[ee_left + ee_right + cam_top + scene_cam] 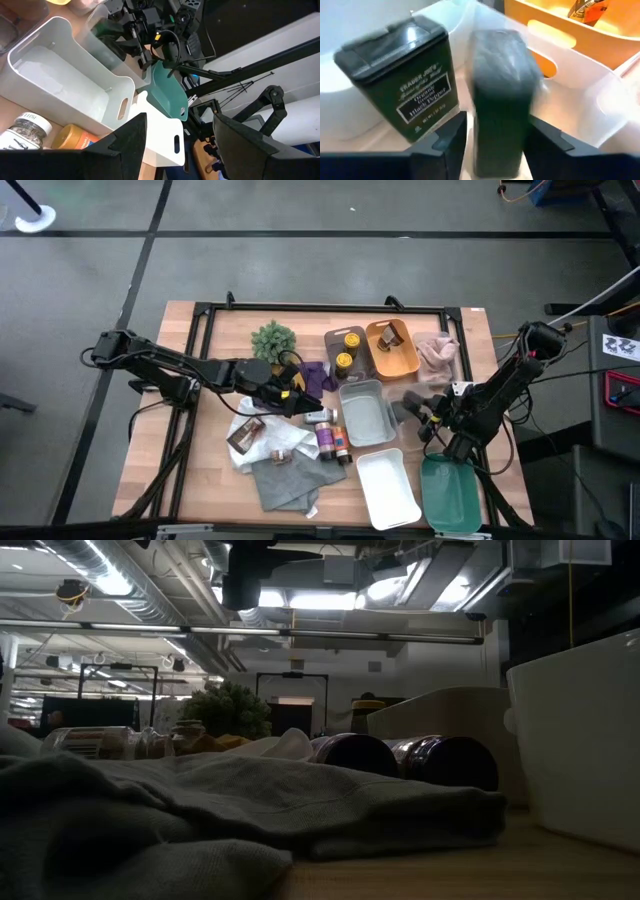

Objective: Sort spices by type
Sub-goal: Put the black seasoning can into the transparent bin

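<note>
On the bench [200,470] a cluster of trays sits right of centre. The brown tray [343,351] holds two round yellow-topped tins [349,348], one behind the other. Touching it on the right, the orange tray [392,349] holds one brown foil packet [393,337]. In front of these, the grey tray [365,413] looks bare inside from above. Nearer the front edge lie a white tray [388,487] and, just beside it, a teal tray [450,492], neither with anything in it.

The right gripper [428,409] sits between the grey tray and the teal one, reaching into a clear bin [580,90]. Its wrist view shows two dark green tins standing inside that bin: a sharp one labelled black pepper [402,70] and a blurred one [502,85] straight ahead between the jaws. The jaws stand apart on either side of the blurred tin; whether they touch it is hard to say through the blur.

The left gripper [292,385] hovers near the purple cloth [318,373], jaws released and holding nothing. Unsorted spices lie left of the grey tray: short bottles [333,442] on their sides, a white-capped jar [22,131], and a packet [246,434] on the white cloth [245,445] beside the grey cloth [285,480].
</note>
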You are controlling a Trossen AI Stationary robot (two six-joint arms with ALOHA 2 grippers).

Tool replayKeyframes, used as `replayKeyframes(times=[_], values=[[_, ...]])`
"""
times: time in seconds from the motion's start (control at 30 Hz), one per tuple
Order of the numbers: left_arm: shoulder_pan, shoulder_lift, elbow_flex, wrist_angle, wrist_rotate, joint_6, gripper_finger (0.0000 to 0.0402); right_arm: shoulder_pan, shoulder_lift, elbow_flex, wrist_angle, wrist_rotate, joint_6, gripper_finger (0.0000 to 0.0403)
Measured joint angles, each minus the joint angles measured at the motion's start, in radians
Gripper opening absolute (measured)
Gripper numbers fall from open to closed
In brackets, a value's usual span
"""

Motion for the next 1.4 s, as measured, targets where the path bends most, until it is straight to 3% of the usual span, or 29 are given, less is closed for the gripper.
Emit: replayKeyframes(times=[0.33,0.9,1.4], values=[[0.0,0.0,0.0,0.0,0.0,0.0,0.0212,0.0,0.0,-0.002,0.001,-0.112,-0.003,0.0183],[0.0,0.0,0.0,0.0,0.0,0.008,0.0212,0.0,0.001,0.087,-0.057,-0.128,-0.106,0.0184],[0.0,0.0,0.0,0.0,0.0,0.011,0.0212,0.0,-0.01,0.094,-0.113,-0.215,-0.108,0.0184]])
